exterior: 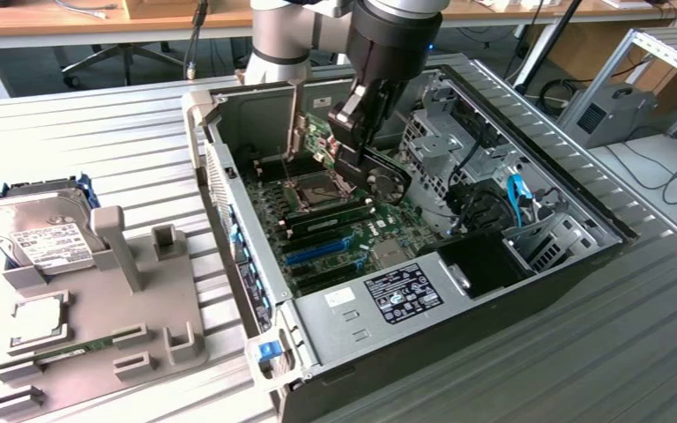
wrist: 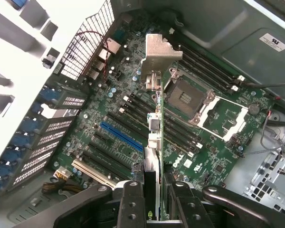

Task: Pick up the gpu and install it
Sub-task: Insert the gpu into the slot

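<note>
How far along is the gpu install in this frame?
Done: the gpu is off the gray holder. In hand: the gripper holds it edge-on above the motherboard inside the open case. Left: it is not yet seated; the blue slot is bare.

The open black metal computer case [exterior: 550, 176] lay on the ribbed metal table [exterior: 103, 132], to the exterior view's right of the grey plastic holder [exterior: 138, 308]. A silver hard drive [exterior: 39, 233] stood at the holder's far left corner. Inside the case, the flat green gpu [wrist: 155, 137] hung edge-on over the green motherboard [exterior: 351, 233], clamped in the black gripper [wrist: 154, 194].

Exterior high, angled down, wrist close over shared motherboard [exterior: 376, 231]
</note>
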Controlling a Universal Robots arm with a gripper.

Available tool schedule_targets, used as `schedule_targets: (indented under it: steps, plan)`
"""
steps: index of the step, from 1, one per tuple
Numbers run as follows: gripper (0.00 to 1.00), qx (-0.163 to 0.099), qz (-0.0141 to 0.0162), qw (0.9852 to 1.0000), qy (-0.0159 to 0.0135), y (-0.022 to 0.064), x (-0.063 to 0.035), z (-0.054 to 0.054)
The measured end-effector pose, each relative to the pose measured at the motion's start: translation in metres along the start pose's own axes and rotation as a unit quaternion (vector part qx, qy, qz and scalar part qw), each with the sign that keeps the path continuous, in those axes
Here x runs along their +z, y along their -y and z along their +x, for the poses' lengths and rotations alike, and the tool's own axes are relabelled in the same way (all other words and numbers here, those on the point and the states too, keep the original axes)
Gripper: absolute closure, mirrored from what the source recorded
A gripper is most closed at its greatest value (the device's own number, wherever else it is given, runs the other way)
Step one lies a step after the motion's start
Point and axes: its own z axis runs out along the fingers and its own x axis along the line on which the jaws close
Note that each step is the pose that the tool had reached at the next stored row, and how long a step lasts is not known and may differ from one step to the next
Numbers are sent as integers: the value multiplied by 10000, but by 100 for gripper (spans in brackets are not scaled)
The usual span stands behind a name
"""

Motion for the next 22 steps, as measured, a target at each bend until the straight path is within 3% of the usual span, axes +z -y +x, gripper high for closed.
schedule_targets:
  steps: [22]
  plan:
    - [74, -238, -5, 9997, -9, 1, 2, -1]
